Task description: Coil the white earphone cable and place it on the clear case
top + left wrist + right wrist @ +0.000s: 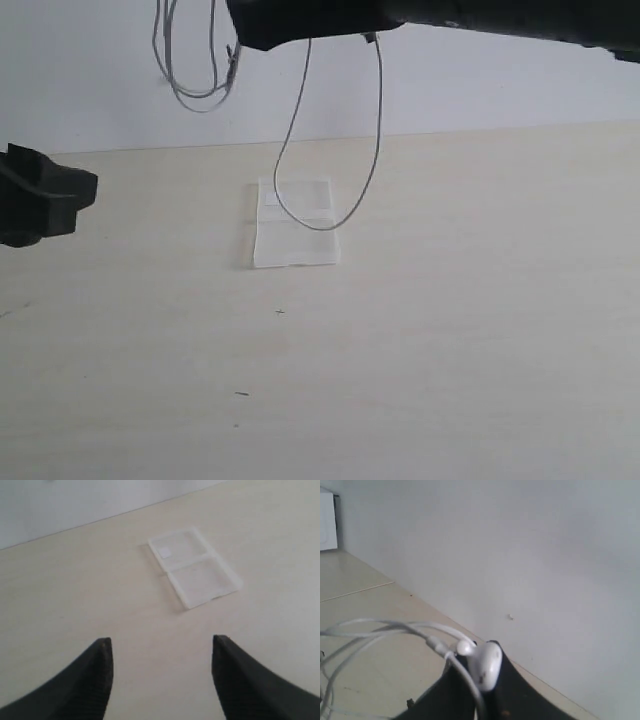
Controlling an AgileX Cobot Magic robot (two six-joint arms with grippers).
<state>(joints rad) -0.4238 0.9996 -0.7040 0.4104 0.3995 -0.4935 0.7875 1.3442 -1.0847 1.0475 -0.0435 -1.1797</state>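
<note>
right end effector (482, 680) is clamped on the earbud (487, 662) end of the white earphone cable (436, 644), held high at 12 o'clock in the exterior view. one long loop hangs down from it, and its bottom crosses the clear case (292, 225) in that view. cannot tell if it touches the case or hangs in front of it. the rest of the cable bunches in shorter loops at 11 o'clock, up off the bench (480, 330), against the white wall (480, 90). case lies flat just above centre, white label (166, 552) near one corner. left end effector (161, 641) sits at 9 o'clock, fingers apart, well apart from the case. small dark specks (241, 393) on the bench at 6 to 7 o'clock of the case.
</note>
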